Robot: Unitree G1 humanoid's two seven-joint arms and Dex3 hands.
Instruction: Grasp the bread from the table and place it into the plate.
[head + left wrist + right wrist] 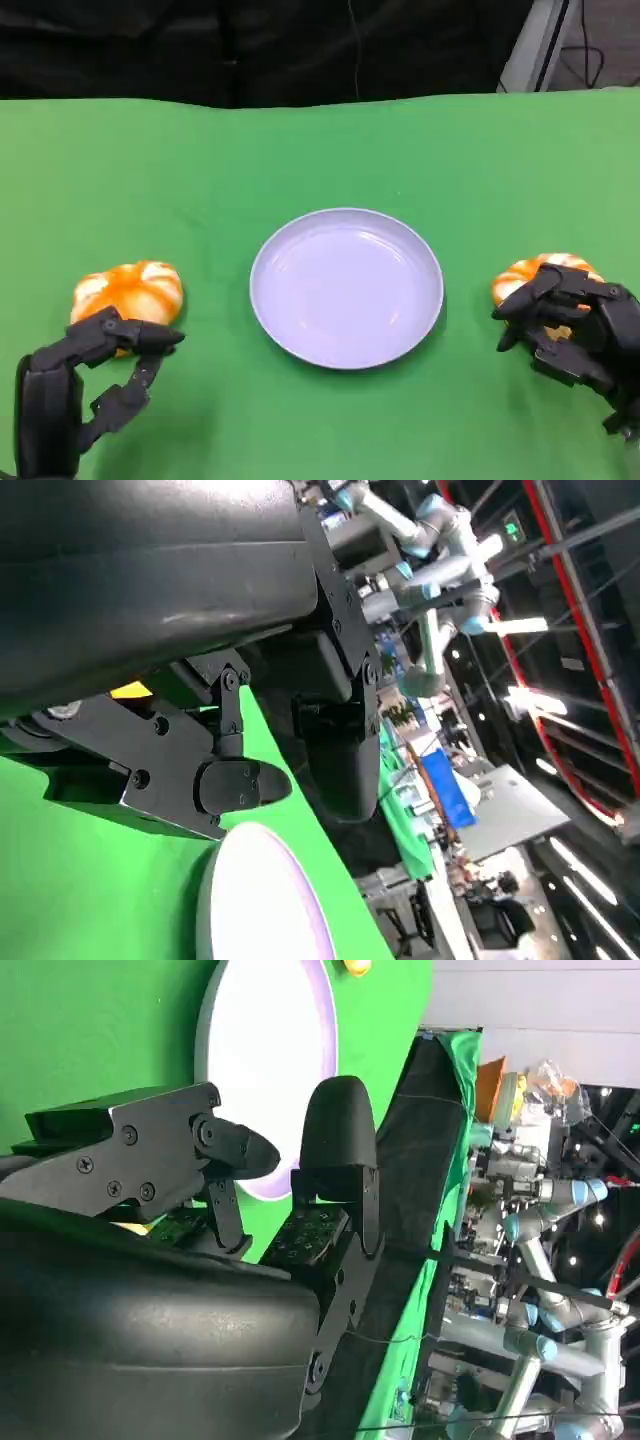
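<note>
A green cloth (320,150) covers the table, running from the hands out to a far edge that meets a dark black backdrop (200,45). In the wrist views the room past the table edge is a workshop with bright strip lights (520,625) and pale robot arms with blue joints (440,540).

A plate (346,288), pale lavender and round, sits on the cloth between the two hands, ahead of both and a little inward. Nothing lies in it. The left wrist view catches its rim (262,900) just beyond the left fingers, and the right wrist view shows it (265,1050) out past the right fingertips.

There are two orange and white bread rolls. The left bread roll (128,292) lies on the cloth directly ahead of the left hand (85,385), well below the fingers. The left hand's fingers (140,335) are spread apart, pointing inward past the roll with nothing between them; it holds nothing.

The right bread roll (535,275) lies on the cloth under and just ahead of the right hand (575,325). The right hand's fingers (530,295) point inward in the air above the near side of the roll and do not touch it. A small yellow patch (130,1228) shows beneath the right hand in its wrist view. Both rolls are outside the plate, well apart from each other, with the plate between them.
</note>
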